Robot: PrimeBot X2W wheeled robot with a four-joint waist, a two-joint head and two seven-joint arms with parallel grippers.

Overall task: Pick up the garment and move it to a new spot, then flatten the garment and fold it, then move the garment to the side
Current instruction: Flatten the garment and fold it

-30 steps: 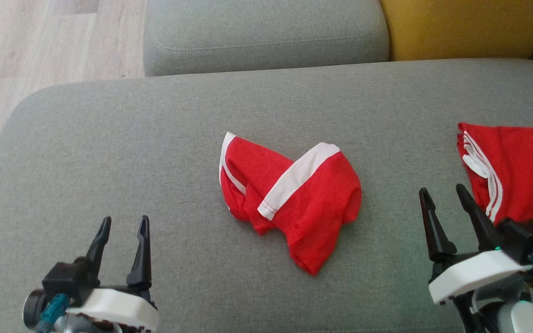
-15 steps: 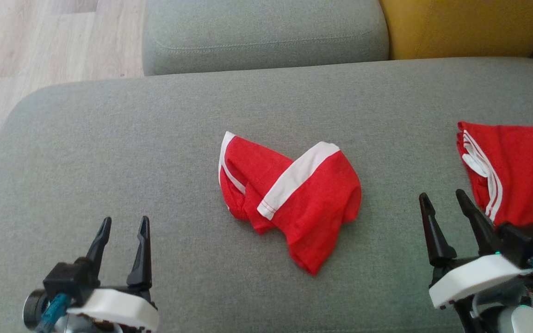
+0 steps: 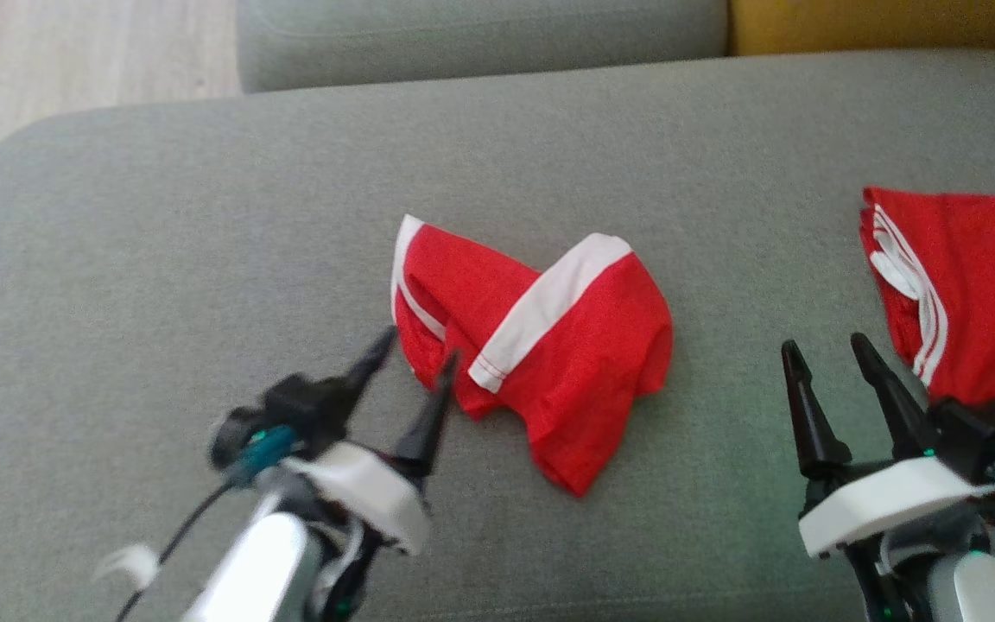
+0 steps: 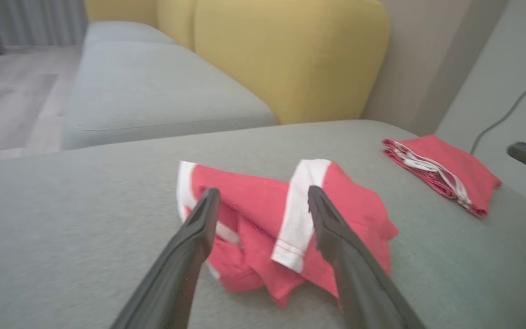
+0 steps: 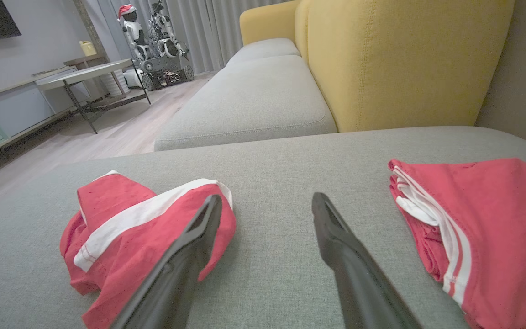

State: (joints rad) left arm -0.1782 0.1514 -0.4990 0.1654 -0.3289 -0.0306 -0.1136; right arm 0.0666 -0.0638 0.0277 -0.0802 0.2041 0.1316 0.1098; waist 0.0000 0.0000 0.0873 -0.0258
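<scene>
Hovering spread: left gripper (image 3: pixel 421 343) at garment's (image 3: pixel 567 363) left edge, right gripper (image 3: pixel 823 343) over grey cushion (image 3: pixel 722 449).

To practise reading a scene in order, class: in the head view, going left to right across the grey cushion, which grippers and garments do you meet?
left gripper → crumpled red garment → right gripper → folded red garment

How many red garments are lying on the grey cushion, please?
2. The crumpled garment lies in the middle of the cushion, by the left gripper; the folded garment at its right edge, partly cut off.
</scene>
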